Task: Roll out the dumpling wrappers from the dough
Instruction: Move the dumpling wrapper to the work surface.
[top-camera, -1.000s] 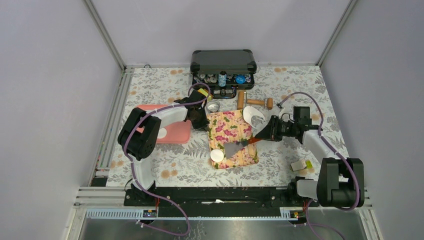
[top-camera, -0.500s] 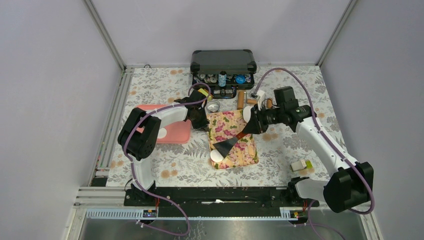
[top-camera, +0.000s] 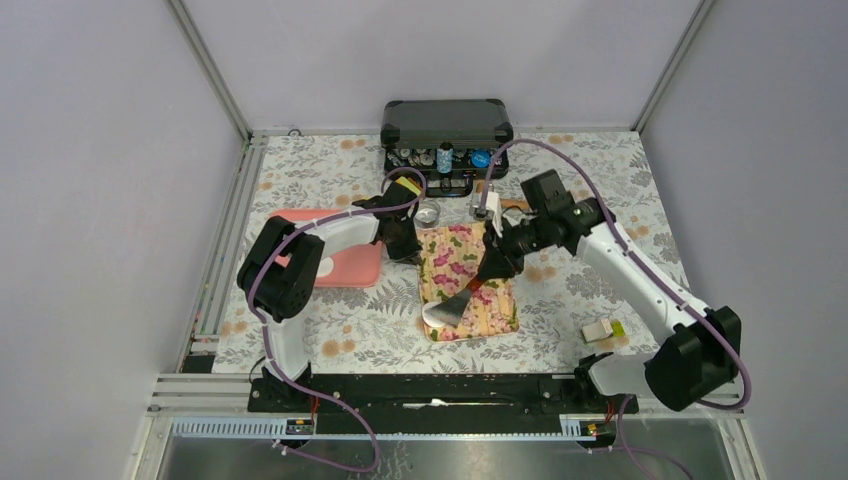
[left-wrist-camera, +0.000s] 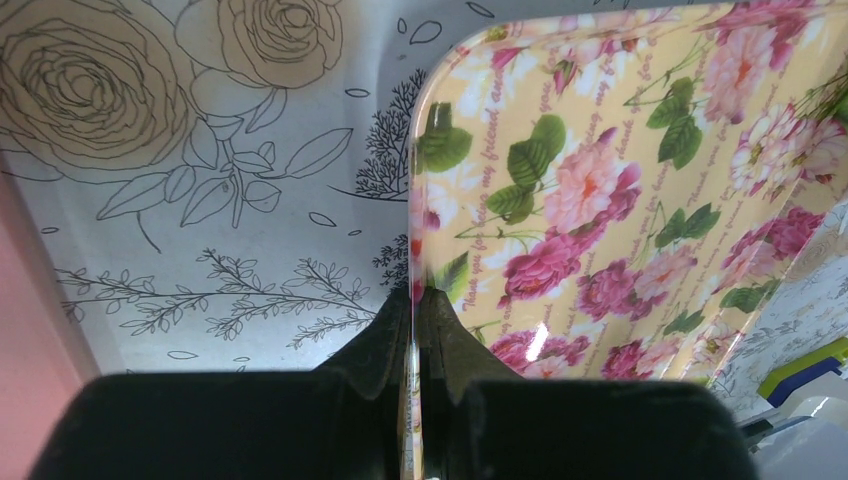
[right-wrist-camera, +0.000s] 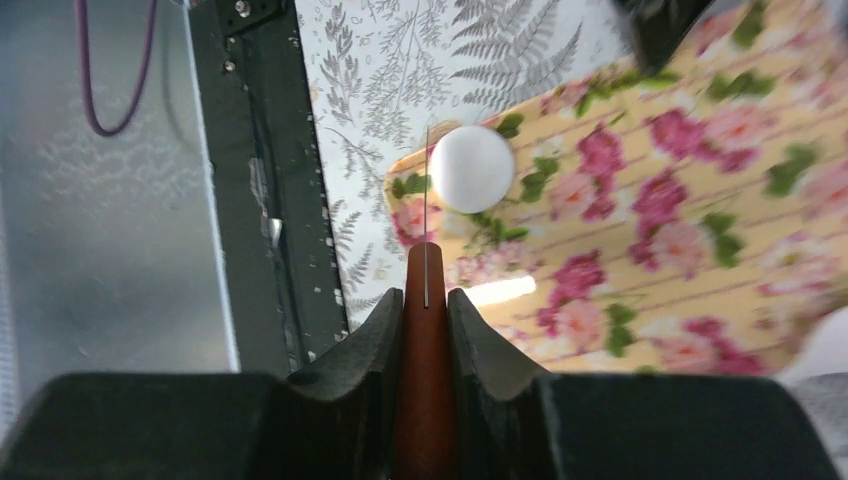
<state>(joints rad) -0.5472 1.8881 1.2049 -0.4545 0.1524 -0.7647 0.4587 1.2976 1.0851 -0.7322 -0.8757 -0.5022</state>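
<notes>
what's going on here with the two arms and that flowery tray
The left gripper is shut on the far left rim of the floral tray, apparently steadying it. The right gripper is clamped on the brown handle of a scraper, whose blade is angled down at the tray's near left corner, right by a white round of dough lying there.

Dough disc (right-wrist-camera: 472, 168) on centre tray (top-camera: 452, 256), near-left corner; case (top-camera: 446, 124) behind.

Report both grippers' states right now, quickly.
Left gripper: closed on the rim of the floral tray.
Right gripper: closed on the reddish handle of the scraper.
</notes>
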